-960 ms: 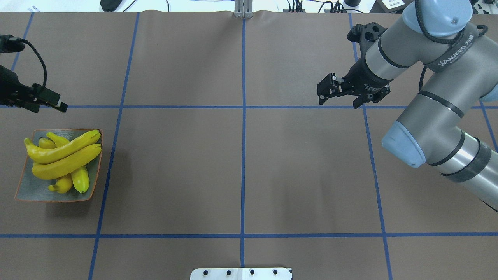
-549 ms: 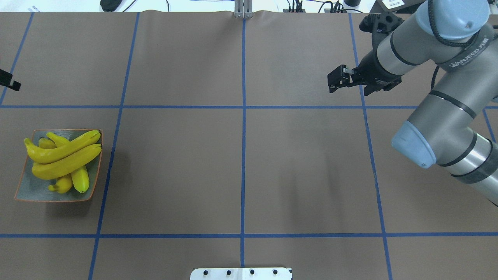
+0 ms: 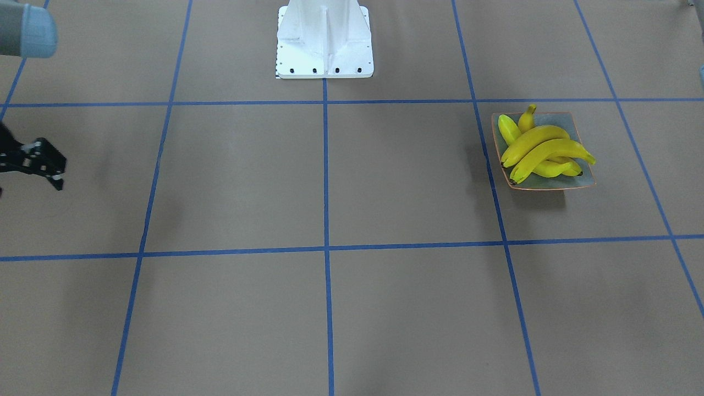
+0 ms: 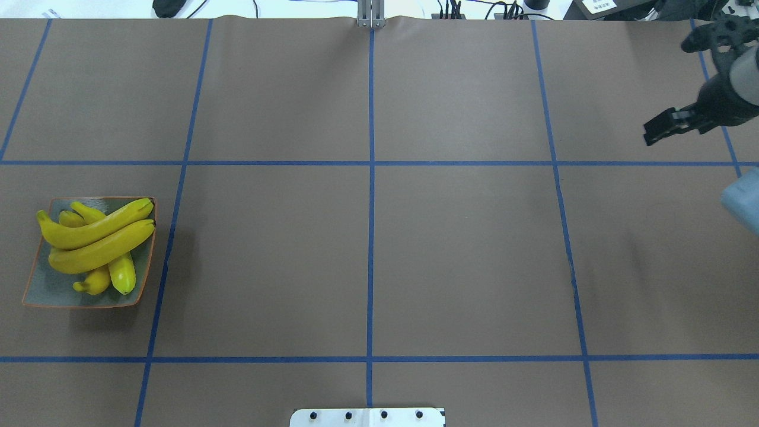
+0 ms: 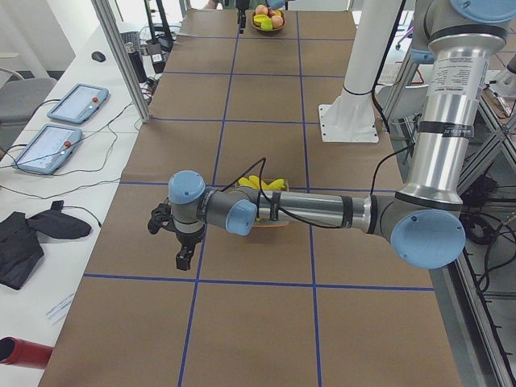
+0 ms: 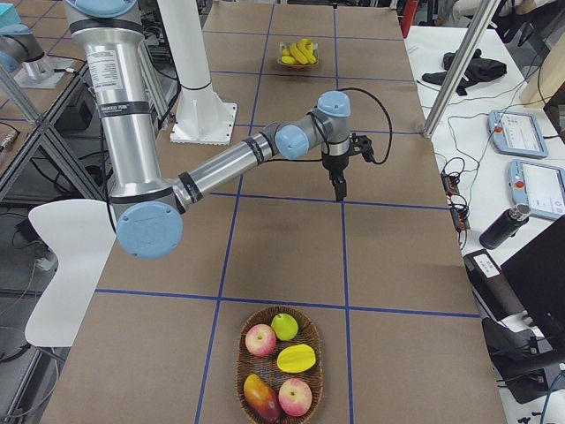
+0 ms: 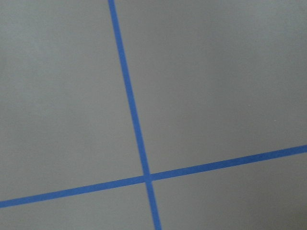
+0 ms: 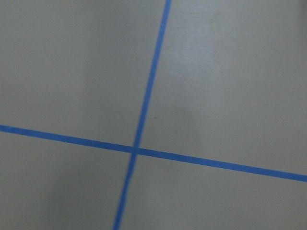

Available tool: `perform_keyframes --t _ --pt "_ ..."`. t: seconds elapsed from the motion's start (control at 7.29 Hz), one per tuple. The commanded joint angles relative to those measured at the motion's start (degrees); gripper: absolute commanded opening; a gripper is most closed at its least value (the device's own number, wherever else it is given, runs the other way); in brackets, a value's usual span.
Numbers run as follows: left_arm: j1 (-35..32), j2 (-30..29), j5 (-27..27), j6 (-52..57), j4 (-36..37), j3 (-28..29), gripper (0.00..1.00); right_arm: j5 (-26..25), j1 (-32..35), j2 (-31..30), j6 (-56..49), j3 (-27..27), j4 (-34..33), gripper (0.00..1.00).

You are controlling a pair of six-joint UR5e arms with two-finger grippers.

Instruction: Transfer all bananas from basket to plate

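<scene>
Yellow bananas all lie on plate; task looks done. Right gripper empty, looks open; left gripper empty too, open or closed can't tell.

Four bananas piled on the plate, far left on the brown table; two long ones across the top, ends past the rim. Right gripper far right, above the table, near the back; jaw state unclear. Blue tape grid. White base plate at bottom edge.
</scene>
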Motion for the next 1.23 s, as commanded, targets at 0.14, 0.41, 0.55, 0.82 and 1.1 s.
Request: perform_keyframes --t 0.14,0.41,0.55,0.82,1.1 --pt "-3.99 1.01 0.08 1.06 0.71 0.25 1.0 11.04 20.03 -7.12 -18.11 -11.63 -1.37 1.0" --pt "-3.83 2.06 0.52 0.97 0.62 1.29 1.0 10.89 22.63 -7.74 -21.63 -15.71 -1.72 1.0" --pt "-3.74 2.16 0.43 0.88 0.53 1.65 1.0 10.89 24.29 -7.83 -21.72 -15.46 -3.02 1.0" --pt "-3.74 1.81 -0.09 0.8 0.88 3.23 1.0 11.06 25.54 -8.09 -21.63 -12.14 -8.56 1.0" --pt "-3.65 1.81 -0.27 0.18 0.88 3.06 1.0 11.85 25.45 -8.18 -21.55 -11.86 -8.57 1.0"
